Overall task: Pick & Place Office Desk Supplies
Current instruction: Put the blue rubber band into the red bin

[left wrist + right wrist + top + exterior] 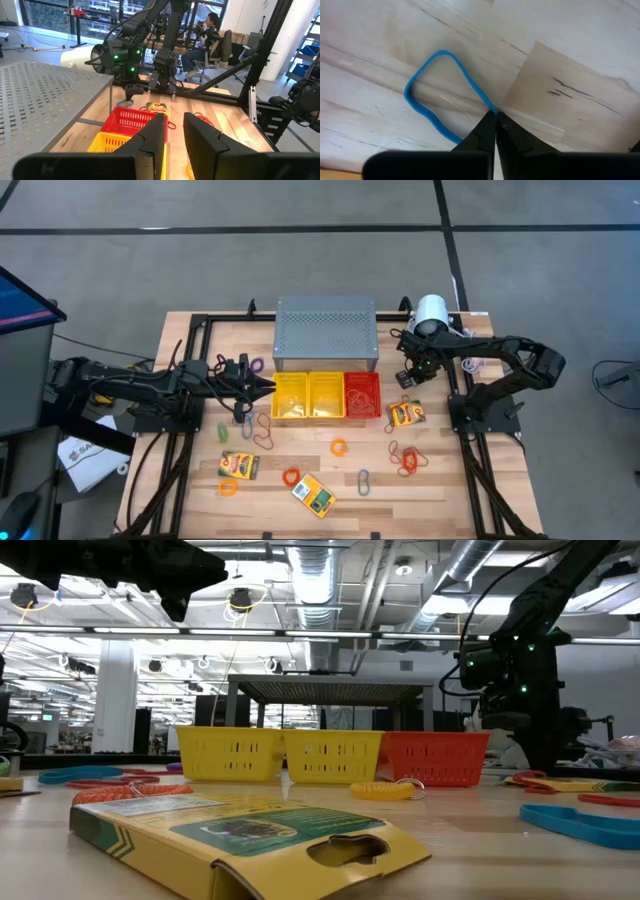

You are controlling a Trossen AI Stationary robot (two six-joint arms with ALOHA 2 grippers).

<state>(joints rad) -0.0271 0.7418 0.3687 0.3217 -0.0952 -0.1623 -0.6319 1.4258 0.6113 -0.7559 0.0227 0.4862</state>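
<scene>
Band loop (440,95) pinched between right jaws' tips.

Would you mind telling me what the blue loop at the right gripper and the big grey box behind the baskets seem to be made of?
The blue band loop, pinched by the shut right gripper, looks like rubber or similar elastic: thin, matte and bent out of round. The grey box looks like sheet metal with a dull finish: its flat top shows rows of small punched holes.
</scene>
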